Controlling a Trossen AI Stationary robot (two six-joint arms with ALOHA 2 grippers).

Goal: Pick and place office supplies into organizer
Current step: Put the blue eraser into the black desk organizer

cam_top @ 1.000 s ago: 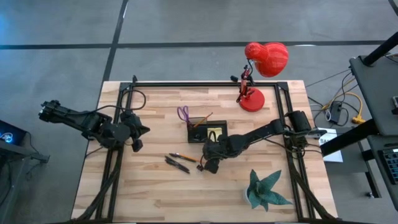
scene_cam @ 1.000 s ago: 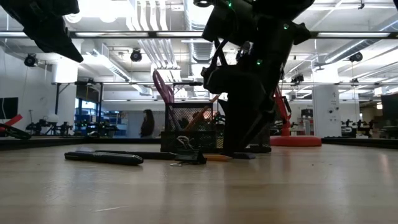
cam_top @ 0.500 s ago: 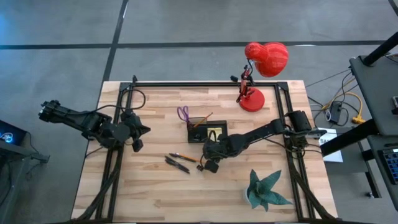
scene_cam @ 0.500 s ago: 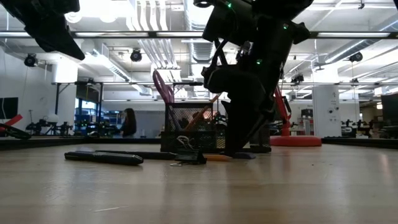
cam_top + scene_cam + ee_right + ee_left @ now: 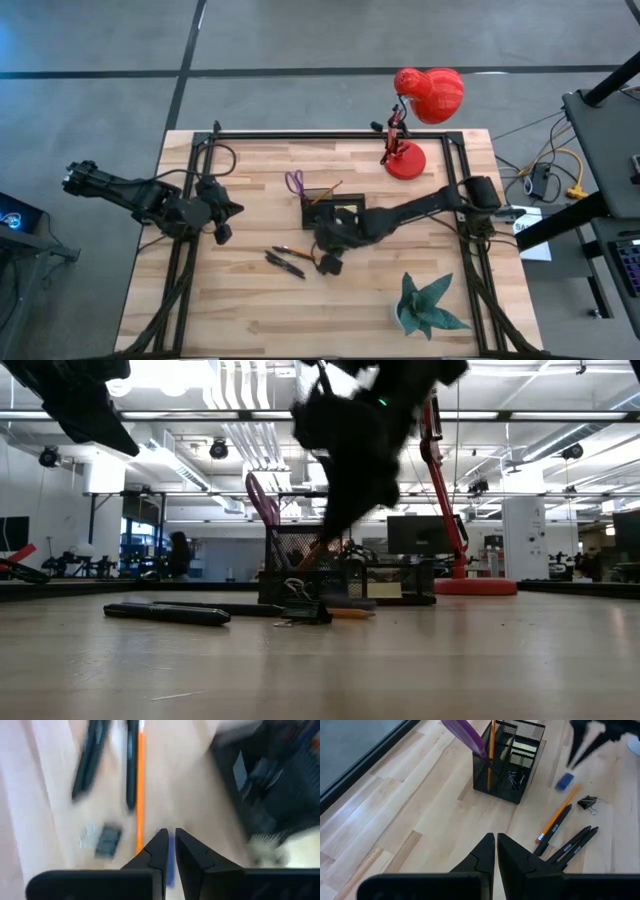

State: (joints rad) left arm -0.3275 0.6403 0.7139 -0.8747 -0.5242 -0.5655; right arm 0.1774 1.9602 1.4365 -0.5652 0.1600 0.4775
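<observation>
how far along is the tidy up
Done: purple scissors, upright pencil and yellow sticky pad sit in the organizer. In hand: nothing; right gripper, raised near it, is shut and empty. To do: small blue piece, orange pencil, dark pens, binder clip on the table. Left gripper waits shut.

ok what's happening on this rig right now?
Right gripper is shut and empty above the table near the organizer. Scissors already stand in the organizer. Three pens, an orange pencil, a small blue block and a binder clip lie on the table. Left gripper waits shut at the table's left side.
</observation>
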